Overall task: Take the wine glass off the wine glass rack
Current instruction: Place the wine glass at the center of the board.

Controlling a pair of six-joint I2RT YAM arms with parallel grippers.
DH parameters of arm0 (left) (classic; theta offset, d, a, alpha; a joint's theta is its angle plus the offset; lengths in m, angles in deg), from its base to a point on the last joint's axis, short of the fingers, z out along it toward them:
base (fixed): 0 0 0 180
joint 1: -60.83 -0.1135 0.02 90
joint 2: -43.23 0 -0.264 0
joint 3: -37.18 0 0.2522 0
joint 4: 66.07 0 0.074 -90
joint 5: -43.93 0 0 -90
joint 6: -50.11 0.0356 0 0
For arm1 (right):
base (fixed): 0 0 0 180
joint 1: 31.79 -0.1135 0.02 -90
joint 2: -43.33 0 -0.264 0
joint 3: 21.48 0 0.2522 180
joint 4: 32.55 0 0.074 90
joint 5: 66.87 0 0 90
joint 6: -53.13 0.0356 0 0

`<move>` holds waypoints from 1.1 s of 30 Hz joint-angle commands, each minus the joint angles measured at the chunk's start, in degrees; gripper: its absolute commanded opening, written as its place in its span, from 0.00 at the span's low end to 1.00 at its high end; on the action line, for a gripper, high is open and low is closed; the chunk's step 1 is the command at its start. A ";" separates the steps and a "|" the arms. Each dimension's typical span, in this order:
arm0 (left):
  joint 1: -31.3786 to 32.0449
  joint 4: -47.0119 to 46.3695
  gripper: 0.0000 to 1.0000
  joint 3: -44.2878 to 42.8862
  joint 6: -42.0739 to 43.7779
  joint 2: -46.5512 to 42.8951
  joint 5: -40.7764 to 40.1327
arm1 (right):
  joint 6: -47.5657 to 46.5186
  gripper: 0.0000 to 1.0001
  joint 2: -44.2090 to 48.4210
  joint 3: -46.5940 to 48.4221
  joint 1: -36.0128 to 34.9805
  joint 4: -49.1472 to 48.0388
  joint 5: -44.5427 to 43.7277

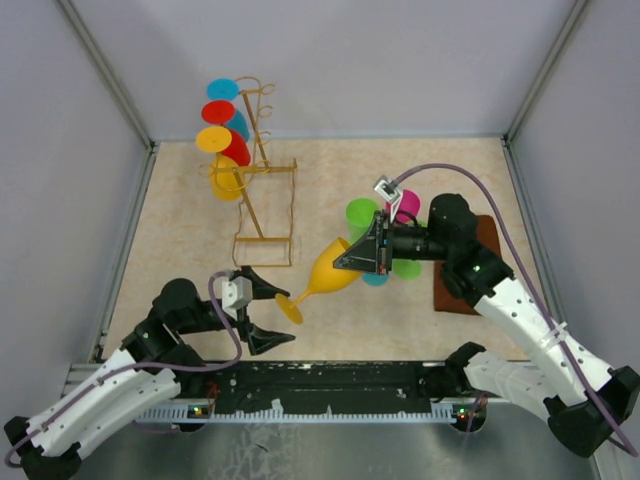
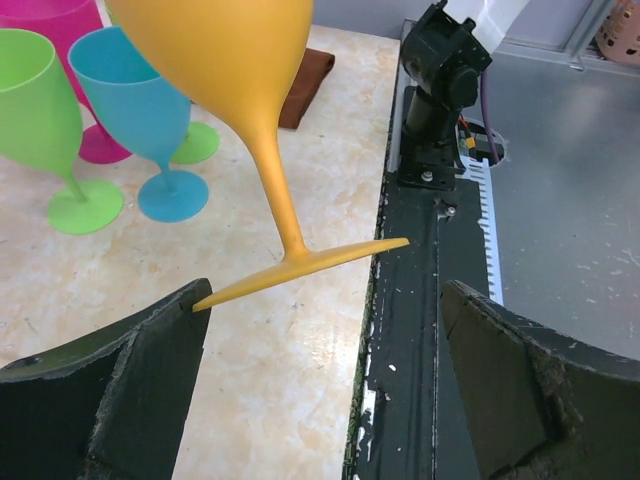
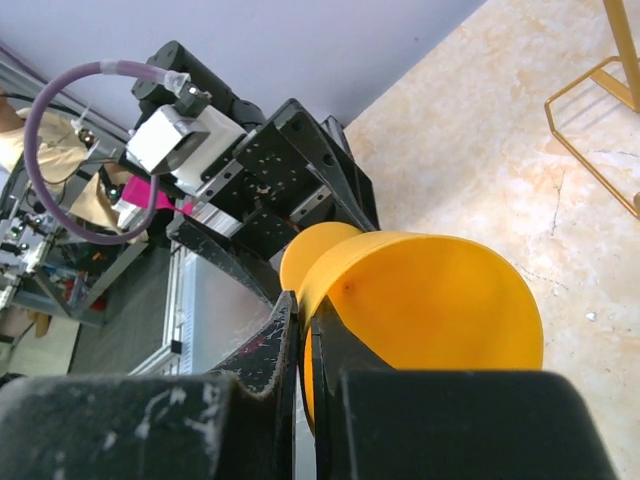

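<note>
The orange wine glass (image 1: pixel 325 275) is off the wine glass rack (image 1: pixel 262 200) and is held tilted above the worktop (image 1: pixel 180 240), to the rack's near right. Right fingers (image 3: pixel 262 355) pinch the bowl's rim. Left fingers (image 2: pixel 110 400) stand spread wide, the glass's foot between them, ungripped.

Pale lilac walls (image 1: pixel 330 60) around a beige marbled tabletop (image 1: pixel 180 230)

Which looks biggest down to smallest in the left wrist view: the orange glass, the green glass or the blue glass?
Largest: orange glass, clearly, though it is nearest the camera.
Then: green glass and blue glass look alike; the frame edge crops the green one, so no ranking.
</note>
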 commanded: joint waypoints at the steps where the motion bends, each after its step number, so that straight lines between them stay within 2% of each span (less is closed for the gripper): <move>1: 0.13 2.89 1.00 -1.23 -0.30 -3.10 -1.40 | -6.15 0.00 -0.13 3.90 0.31 1.26 -6.89; 5: 0.13 4.30 1.00 -1.14 -2.53 -3.66 -5.37 | -11.96 0.00 -1.59 6.02 -0.92 8.70 -13.17; 11: 0.13 5.03 1.00 -1.73 -2.08 -3.27 -8.47 | -18.47 0.00 -5.69 8.71 -9.26 14.92 -23.34; 16: 0.12 7.57 1.00 -3.00 -3.46 -3.61 -17.05 | -21.13 0.00 -10.20 10.45 -13.35 17.24 -32.48; 19: 0.13 7.57 1.00 -3.43 -5.45 -3.71 -21.59 | -23.48 0.00 -14.07 12.45 -16.61 19.10 -41.19; 23: 0.08 6.50 1.00 -3.39 -11.66 -3.90 -29.85 | -25.59 0.00 -21.05 17.18 -18.41 22.28 -47.63; 26: 0.13 5.19 1.00 -3.07 -17.48 -3.88 -35.61 | -25.47 0.00 -25.58 19.59 -18.42 22.40 -51.52; 33: 0.13 5.19 1.00 -4.84 -22.40 -3.86 -36.38 | -26.42 0.00 -32.10 21.54 -18.34 16.27 -55.09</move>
